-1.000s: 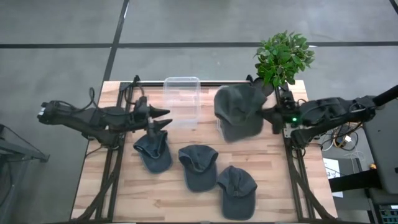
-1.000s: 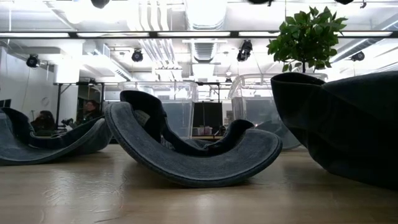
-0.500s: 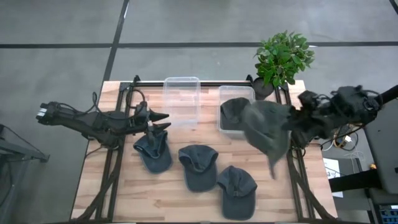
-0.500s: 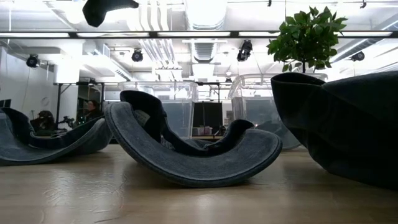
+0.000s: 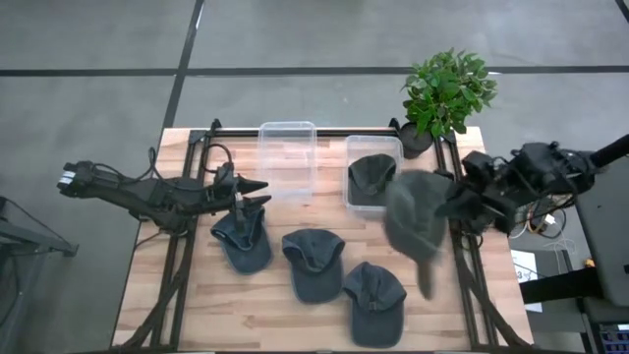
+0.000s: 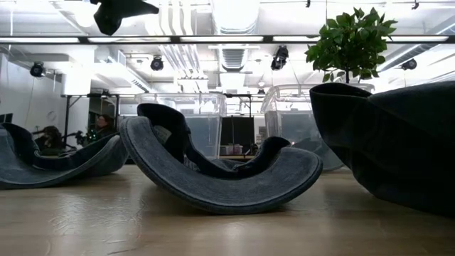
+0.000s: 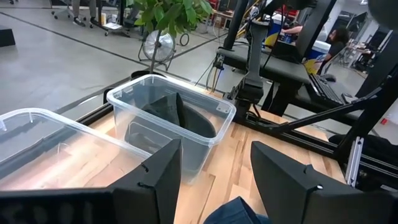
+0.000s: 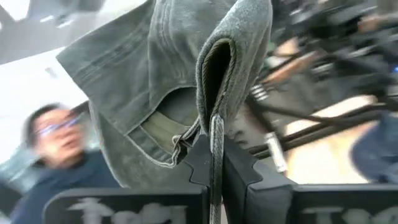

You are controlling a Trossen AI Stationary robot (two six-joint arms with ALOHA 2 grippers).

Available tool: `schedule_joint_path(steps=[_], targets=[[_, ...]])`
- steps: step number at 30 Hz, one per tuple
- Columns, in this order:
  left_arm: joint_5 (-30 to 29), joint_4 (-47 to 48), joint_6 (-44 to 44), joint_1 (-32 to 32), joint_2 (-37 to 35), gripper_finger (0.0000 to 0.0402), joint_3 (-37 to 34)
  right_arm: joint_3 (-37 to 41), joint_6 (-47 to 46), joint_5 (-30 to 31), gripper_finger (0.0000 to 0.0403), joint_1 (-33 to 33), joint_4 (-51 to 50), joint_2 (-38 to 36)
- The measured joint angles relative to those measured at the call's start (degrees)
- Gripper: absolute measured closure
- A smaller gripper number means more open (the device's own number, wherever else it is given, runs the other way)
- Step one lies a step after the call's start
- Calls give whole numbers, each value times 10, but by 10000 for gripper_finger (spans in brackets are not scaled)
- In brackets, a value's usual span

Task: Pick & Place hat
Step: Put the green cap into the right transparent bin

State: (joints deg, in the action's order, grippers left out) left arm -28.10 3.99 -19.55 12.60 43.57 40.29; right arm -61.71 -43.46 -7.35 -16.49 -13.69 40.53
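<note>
Aloft: right gripper (image 8: pixel 211 146) clamps hat (image 5: pixel 418 221), brim blurred | left gripper (image 7: pixel 214 168) part open | binned hat (image 7: pixel 177 115) half-hidden

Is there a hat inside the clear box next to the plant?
Yes, in the high view a dark hat lies inside the clear box nearest the plant.

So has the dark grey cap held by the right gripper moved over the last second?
Yes. In the high view the dark grey cap has swung from over the right clear plastic bin toward the table's right edge, clamped in the right gripper.
</note>
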Motion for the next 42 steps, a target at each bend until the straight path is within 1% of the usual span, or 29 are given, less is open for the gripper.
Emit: schedule_joint_path(steps=[2, 4, 9, 11, 13, 15, 19, 22, 26, 33, 35, 42], targets=[[0, -4, -2, 0, 0, 216, 0, 1, -4, 68, 394, 0, -19, 11], [0, -5, -4, 0, 0, 216, 0, 1, -23, 161, 393, 0, -70, 21], [0, -6, -8, 0, 0, 216, 0, 3, -148, 394, 391, 1, -241, 42], [0, -6, -12, 0, 0, 216, 0, 2, -205, 458, 391, 1, -289, 47], [0, -6, -14, 0, 0, 216, 0, 2, -237, 495, 391, 1, -317, 57], [0, -6, -15, 0, 0, 216, 0, 2, -249, 511, 391, 1, -320, 69], [0, -6, -15, 0, 0, 216, 0, 2, -253, 513, 391, 13, -327, 95], [0, -6, -15, 0, 0, 216, -1, 2, -264, 526, 391, 29, -353, 117], [0, -5, -13, 0, 0, 216, -2, 2, -278, 528, 390, 58, -373, 136], [1, -6, 53, 2, 0, 216, -2, 2, -291, 521, 390, 103, -419, 176], [2, -6, 70, 2, 0, 216, -2, 2, -298, 510, 390, 115, -432, 190], [2, -6, 101, 2, -5, 216, -2, 2, -283, 485, 390, 147, -433, 240]])
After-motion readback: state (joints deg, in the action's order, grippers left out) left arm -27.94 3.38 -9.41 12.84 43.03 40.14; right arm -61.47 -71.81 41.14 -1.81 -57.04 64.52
